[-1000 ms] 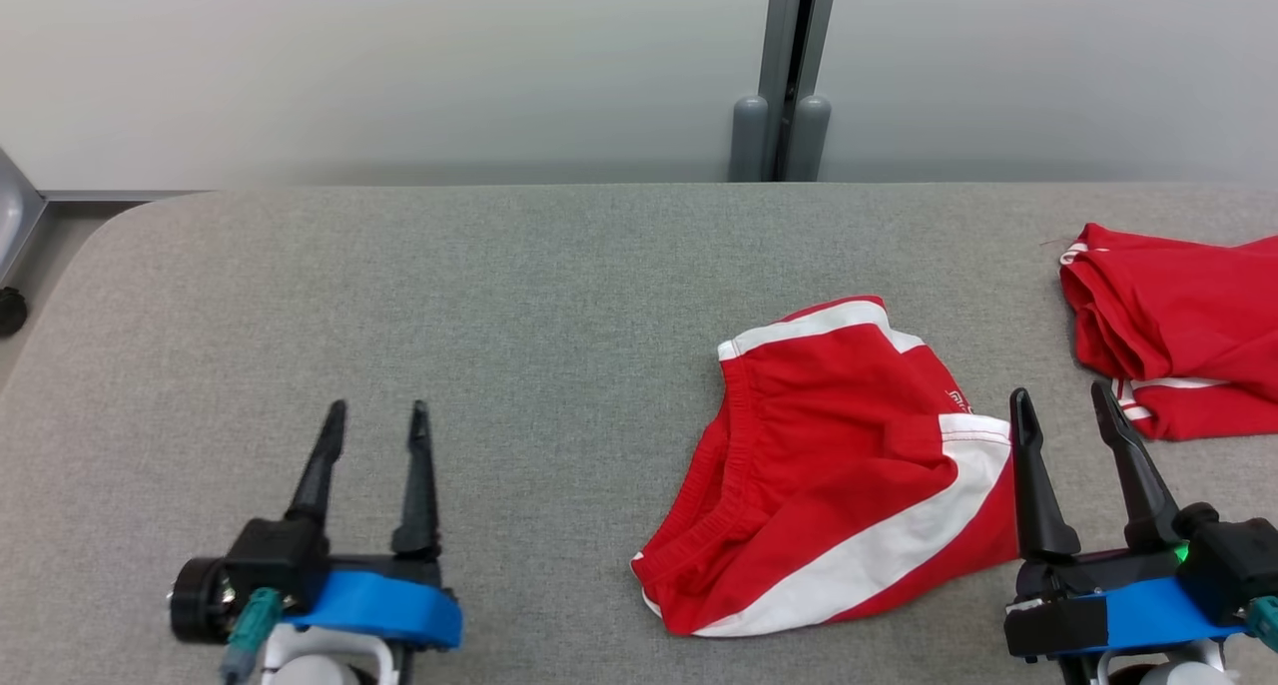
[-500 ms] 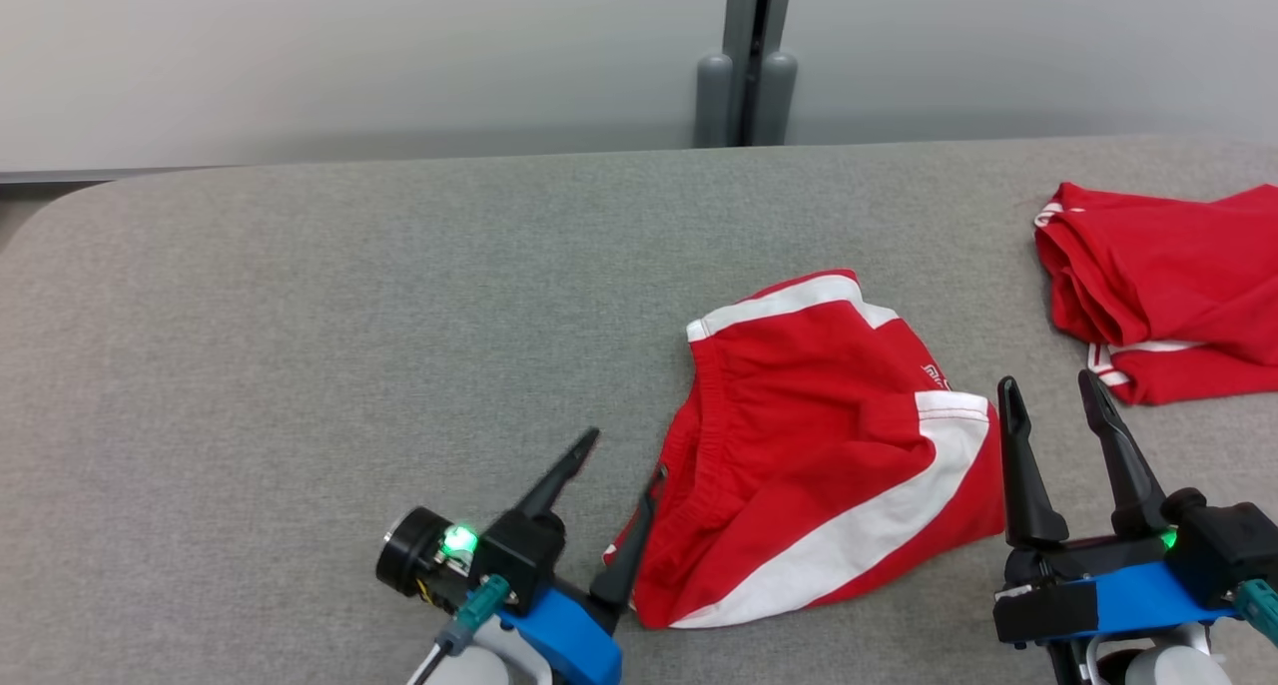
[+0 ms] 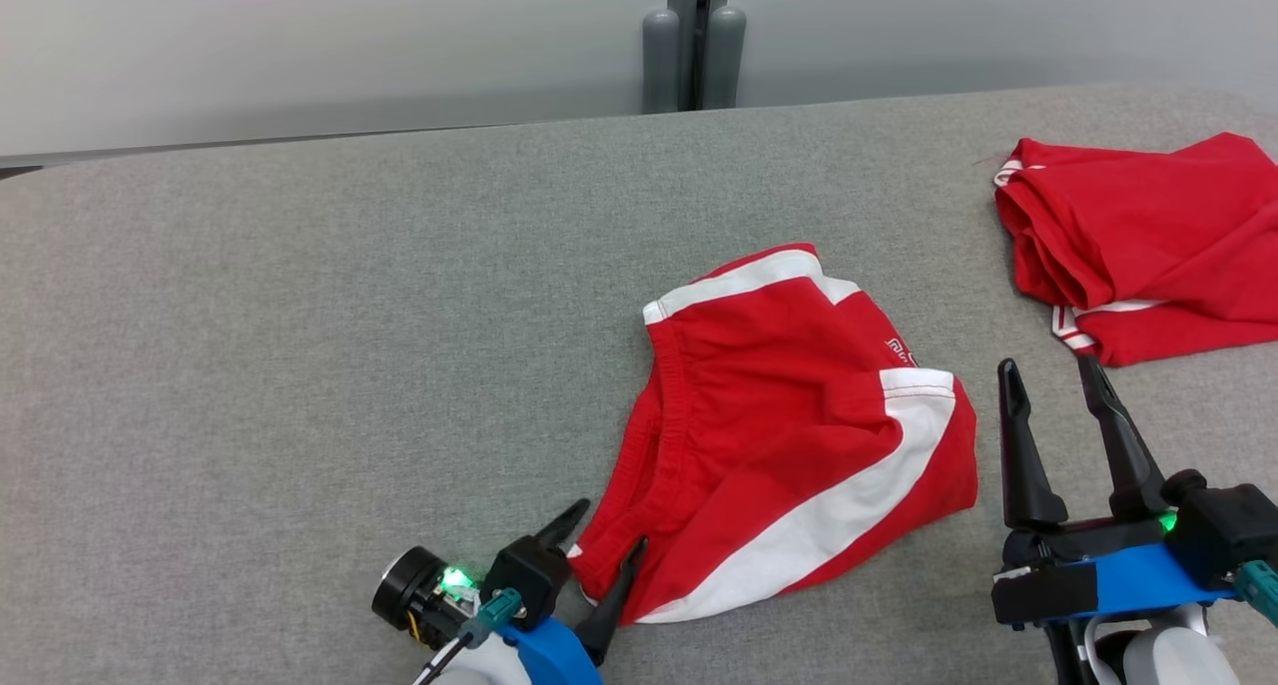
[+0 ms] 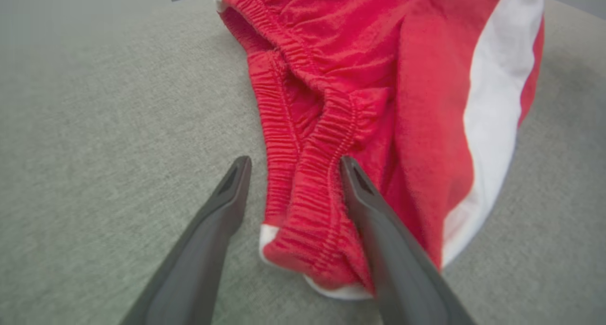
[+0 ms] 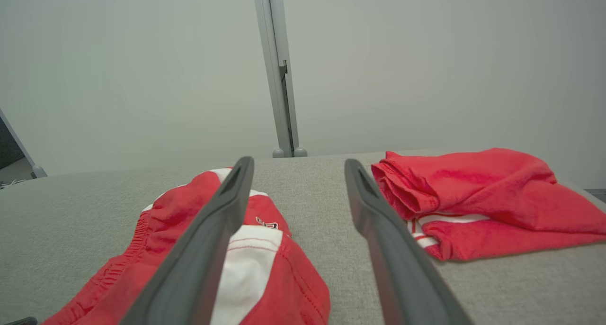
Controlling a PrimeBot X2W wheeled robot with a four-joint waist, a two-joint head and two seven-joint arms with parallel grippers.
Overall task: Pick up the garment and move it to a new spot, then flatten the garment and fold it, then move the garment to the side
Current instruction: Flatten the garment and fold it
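Grey table (image 3: 300,316), shorts (image 3: 789,415) waistband facing left, tiny white print unreadable. Left gripper (image 3: 610,524) gapes astride the waistband corner, right gripper (image 3: 1046,363) spread wide, empty.

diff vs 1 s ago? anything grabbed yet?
The left gripper swung right across the table to the near corner of the red shorts; its open fingers now straddle the waistband, nothing gripped yet. The head camera also turned, so the shift of shorts and folded red garment in frame is not their own move. The right gripper stayed open beside the shorts.
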